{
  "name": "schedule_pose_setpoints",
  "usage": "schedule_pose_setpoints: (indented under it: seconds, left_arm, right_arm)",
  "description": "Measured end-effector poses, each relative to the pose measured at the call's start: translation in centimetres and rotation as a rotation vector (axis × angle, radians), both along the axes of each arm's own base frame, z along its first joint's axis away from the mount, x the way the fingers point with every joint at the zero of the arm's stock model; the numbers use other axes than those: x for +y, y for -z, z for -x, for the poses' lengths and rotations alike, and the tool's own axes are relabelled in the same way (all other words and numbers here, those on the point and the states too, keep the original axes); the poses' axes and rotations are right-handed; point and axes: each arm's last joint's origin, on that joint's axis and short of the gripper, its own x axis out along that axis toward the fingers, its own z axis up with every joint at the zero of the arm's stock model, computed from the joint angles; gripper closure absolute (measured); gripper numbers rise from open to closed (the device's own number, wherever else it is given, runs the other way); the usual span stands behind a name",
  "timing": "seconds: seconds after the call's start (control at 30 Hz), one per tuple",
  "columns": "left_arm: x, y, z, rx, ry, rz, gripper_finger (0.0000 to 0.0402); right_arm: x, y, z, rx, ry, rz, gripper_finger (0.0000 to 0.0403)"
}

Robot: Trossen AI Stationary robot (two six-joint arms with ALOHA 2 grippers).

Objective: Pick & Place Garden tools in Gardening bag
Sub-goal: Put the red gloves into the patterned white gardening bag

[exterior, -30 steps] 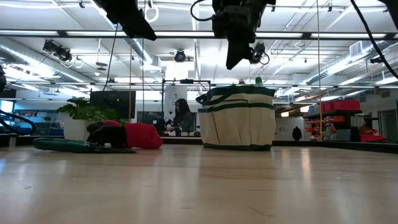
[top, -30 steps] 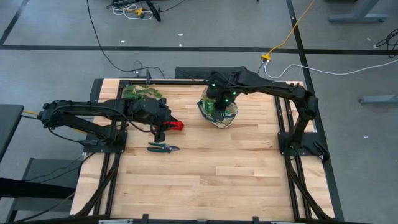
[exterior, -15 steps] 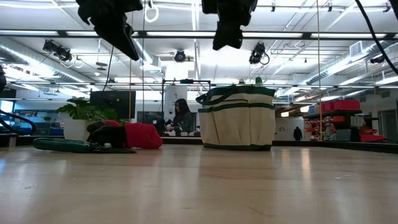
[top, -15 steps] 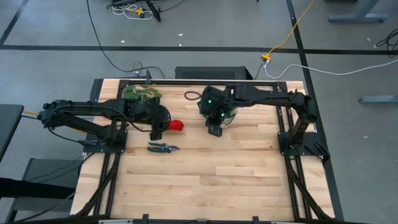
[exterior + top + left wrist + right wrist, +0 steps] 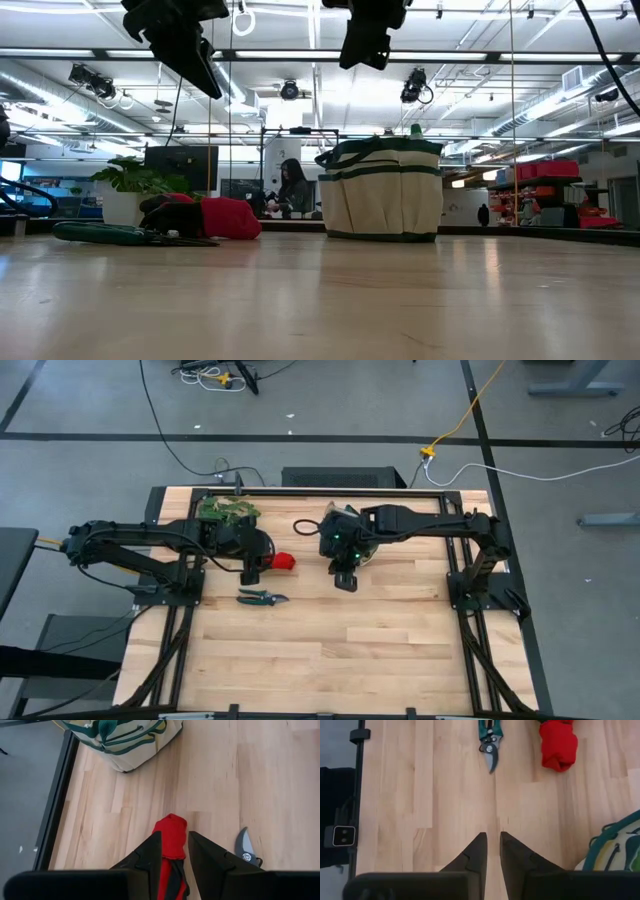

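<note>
Left fingers: the left gripper point(image 5: 174, 856) hangs above the red gloves point(image 5: 171, 839), its fingers point(image 5: 148, 854) a little apart with the glove bundle showing in the gap; nothing is clamped.
Right fingers: the right gripper point(image 5: 490, 851) points at bare surface point(image 5: 445, 795), fingers nearly together with a thin gap and nothing between them.
Red gloves: lying on the surface between the pruning shears point(image 5: 262, 597) and the gardening bag point(image 5: 381, 190), apart from both.
Pruning shears: flat on the surface near the gloves, blade tip point(image 5: 491, 761) toward the right arm.
Gardening bag: upright near the far edge, the right arm partly over it in the high view; something green already sits inside point(image 5: 107, 727).
Handling, gloves: likely soft, light and squashy; a pinch across the middle of the bundle should hold, though a loose fold could slip out.
Handling, shears: likely stiff, heavier and smooth; best taken across the handles, away from the blade.
Change: a second ago the right gripper was over the bag; it has since swung out toward the middle of the surface. The left gripper has shifted slightly over the gloves. Gloves and shears have not moved.
</note>
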Motion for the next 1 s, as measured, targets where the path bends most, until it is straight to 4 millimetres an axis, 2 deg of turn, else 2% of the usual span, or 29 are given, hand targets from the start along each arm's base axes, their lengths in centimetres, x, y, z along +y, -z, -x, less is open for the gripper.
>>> schedule_pose_setpoints:
  seconds: [0.23,0.4,0.63,0.83,1.0]
  left_arm:
    - [0.1,0.1,0.0,0.01,-0.009,-0.022,0.0298]
    - [0.2,1.2,-0.7,0.102,-0.008,-0.065,0.0298]
    - [1.4,3.9,-2.5,0.268,-0.029,-0.121,0.0298]
    - [2.1,6.6,-4.0,0.411,0.019,-0.135,0.0296]
    - [2.2,8.3,-4.9,0.484,0.033,-0.14,0.0267]
  right_arm:
    - [0.0,0.0,0.0,-0.002,0.0,0.0,0.0353]
    - [0.0,0.0,0.0,-0.005,0.001,0.0,0.0353]
    - [0.3,-0.1,-0.2,-0.021,-0.009,-0.007,0.0353]
    - [1.3,-0.1,-0.2,-0.016,-0.04,-0.005,0.0353]
    - [1.9,-0.1,-0.2,-0.018,-0.059,-0.003,0.0353]
